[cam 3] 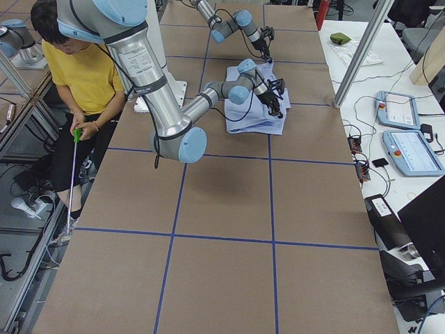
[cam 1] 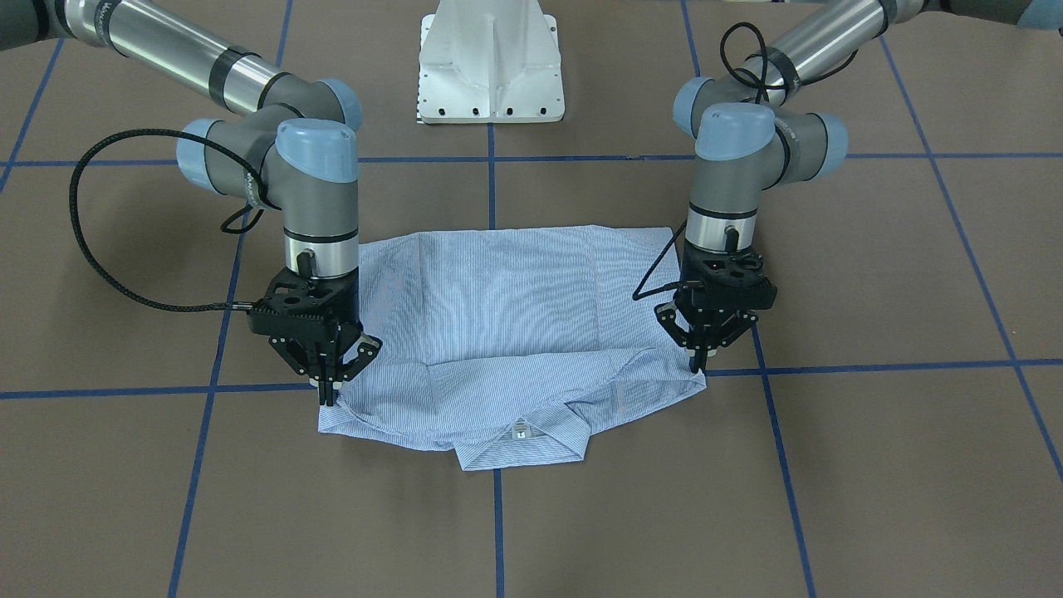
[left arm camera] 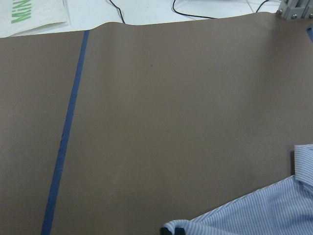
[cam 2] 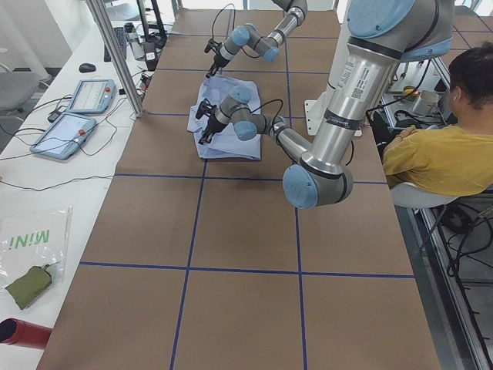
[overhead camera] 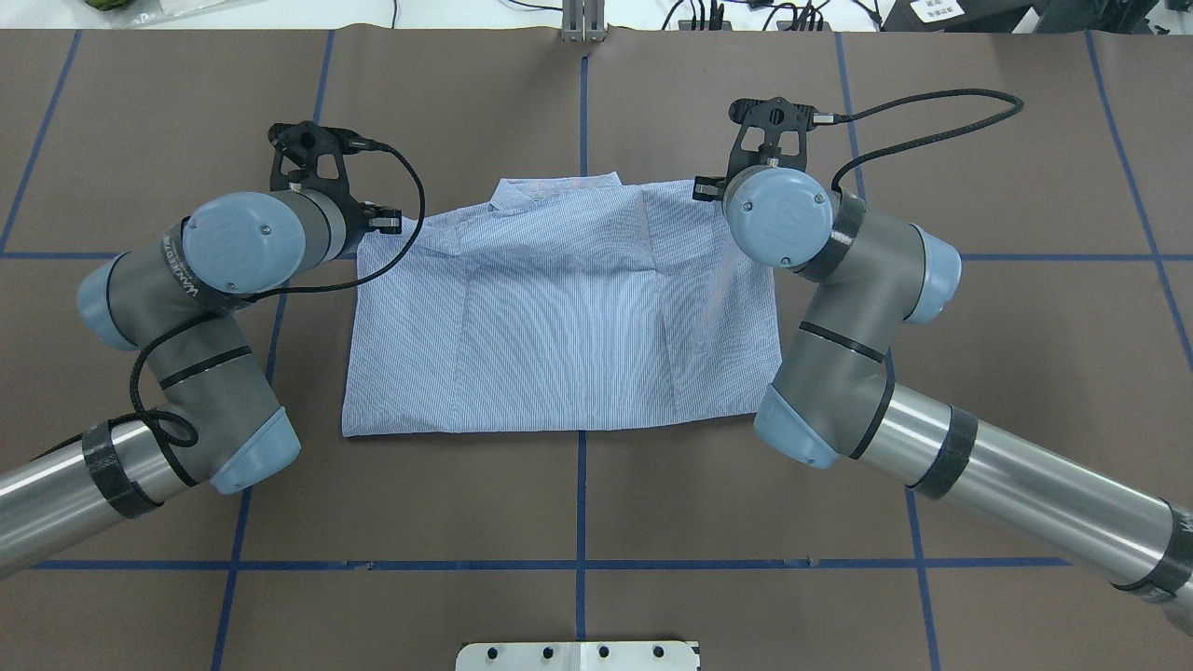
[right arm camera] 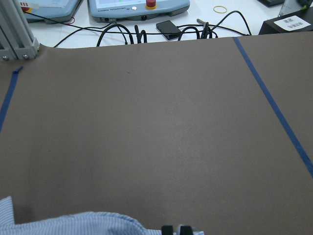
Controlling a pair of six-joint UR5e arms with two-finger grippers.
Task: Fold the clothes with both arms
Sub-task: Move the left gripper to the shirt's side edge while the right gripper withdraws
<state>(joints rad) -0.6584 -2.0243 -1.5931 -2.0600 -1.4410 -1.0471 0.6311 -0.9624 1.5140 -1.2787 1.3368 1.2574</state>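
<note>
The light blue striped shirt lies flat on the brown table, sleeves tucked in and collar toward the far side from the robot. My left gripper points down at a slant at one shoulder corner, fingers pinched together on the fabric edge. At the other shoulder corner my right gripper is likewise shut on the cloth. The left wrist view shows the shirt's corner held between the gripper's two dark tips. In the right wrist view the gripper's tips sit close together at the shirt's edge. Seen from overhead, both wrists cover the shirt's top corners.
The white pedestal stands behind the shirt on the robot's side. Blue tape lines cross the brown tabletop. Teach pendants and cables lie along the far table edge. A person in a yellow top sits beside the robot's base.
</note>
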